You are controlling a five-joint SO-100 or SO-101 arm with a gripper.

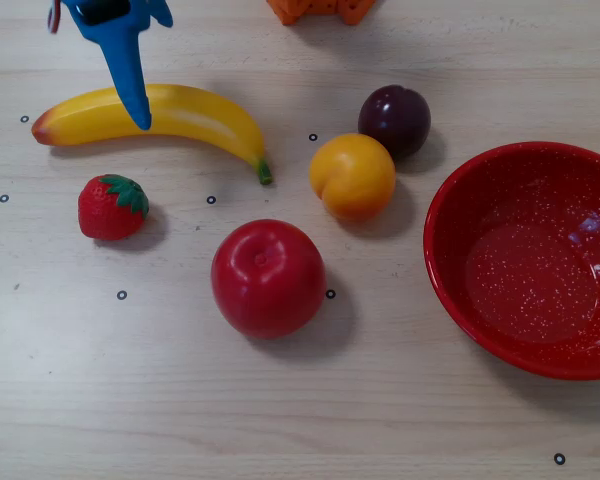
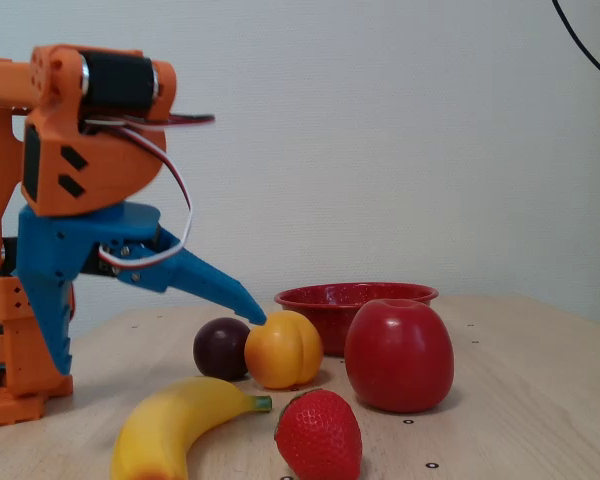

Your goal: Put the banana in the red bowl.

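Observation:
The banana (image 1: 150, 113) lies at the upper left in the overhead view, orange-red end to the left, green stem tip to the right. In the fixed view the banana (image 2: 180, 425) is at the bottom, nearest the camera. My blue gripper (image 1: 120, 70) hangs over the banana's left half, open wide with nothing in it. In the fixed view the gripper (image 2: 158, 343) has one finger pointing down at the left and the other splayed out to the right. It does not touch the banana. The red bowl (image 1: 450, 270) sits empty at the right edge, and the red bowl (image 2: 355, 297) shows behind the fruit.
A red apple (image 1: 268, 277), a yellow-orange peach (image 1: 352, 176) and a dark plum (image 1: 394, 120) lie between the banana and the bowl, and a strawberry lies below the banana's left half in the overhead view. The arm's orange base (image 2: 20, 370) stands at the left of the fixed view.

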